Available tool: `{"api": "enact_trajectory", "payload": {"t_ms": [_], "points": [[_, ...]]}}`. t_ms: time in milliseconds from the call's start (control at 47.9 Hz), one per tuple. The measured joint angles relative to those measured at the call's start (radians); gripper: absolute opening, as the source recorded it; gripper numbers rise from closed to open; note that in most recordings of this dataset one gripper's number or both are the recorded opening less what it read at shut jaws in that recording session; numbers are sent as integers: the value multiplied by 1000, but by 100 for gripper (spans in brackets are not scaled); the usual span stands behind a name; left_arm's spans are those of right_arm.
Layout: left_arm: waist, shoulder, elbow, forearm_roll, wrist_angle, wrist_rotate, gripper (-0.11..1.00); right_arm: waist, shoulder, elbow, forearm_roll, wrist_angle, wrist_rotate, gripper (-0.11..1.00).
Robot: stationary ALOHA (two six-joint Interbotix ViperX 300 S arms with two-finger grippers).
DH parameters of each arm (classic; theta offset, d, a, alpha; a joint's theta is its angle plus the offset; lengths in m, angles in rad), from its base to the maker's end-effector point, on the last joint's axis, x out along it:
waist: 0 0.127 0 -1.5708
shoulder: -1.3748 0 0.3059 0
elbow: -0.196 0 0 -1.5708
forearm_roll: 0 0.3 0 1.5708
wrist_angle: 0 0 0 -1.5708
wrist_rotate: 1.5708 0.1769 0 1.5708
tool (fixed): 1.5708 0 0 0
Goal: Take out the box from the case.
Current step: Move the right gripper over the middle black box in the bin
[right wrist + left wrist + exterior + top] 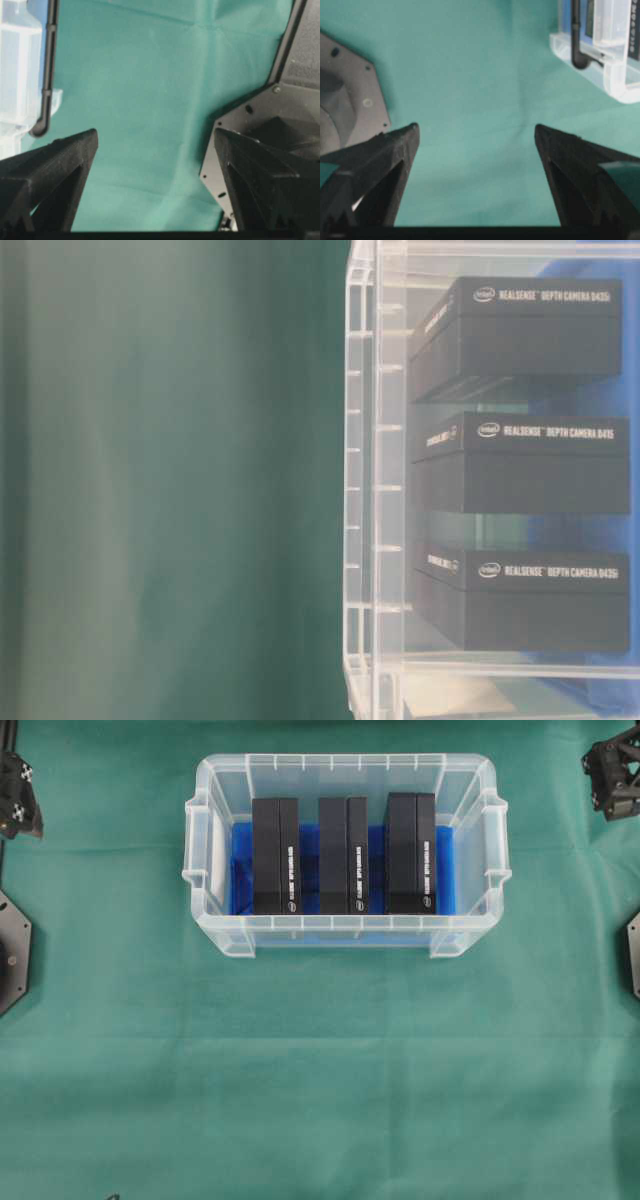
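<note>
The case [345, 932] is a clear plastic bin with a blue floor, standing at the back middle of the green cloth. Three black boxes stand on edge inside it: left [275, 856], middle [343, 855], right [410, 852]. The table-level view shows them through the case wall [365, 490], printed with white lettering [520, 340]. My left gripper [18, 800] hangs at the far left edge, well clear of the case, open over bare cloth [476, 127]. My right gripper [612, 778] sits at the far right corner, also open and empty [155, 132]. A case corner [600, 60] shows in the left wrist view.
Black arm base plates lie at the left [10, 955] and right [633, 955] edges of the cloth. The left wrist view shows one plate [350, 100] and the right wrist view the other [270, 115]. Green cloth [320, 1090] stretches in front of the case.
</note>
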Motion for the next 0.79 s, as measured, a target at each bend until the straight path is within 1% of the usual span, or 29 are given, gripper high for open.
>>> {"api": "enact_trajectory", "payload": {"t_ms": [794], "points": [[-2, 2, -2, 0, -12, -2, 94, 0, 2, 0, -3, 2, 6, 93]]}}
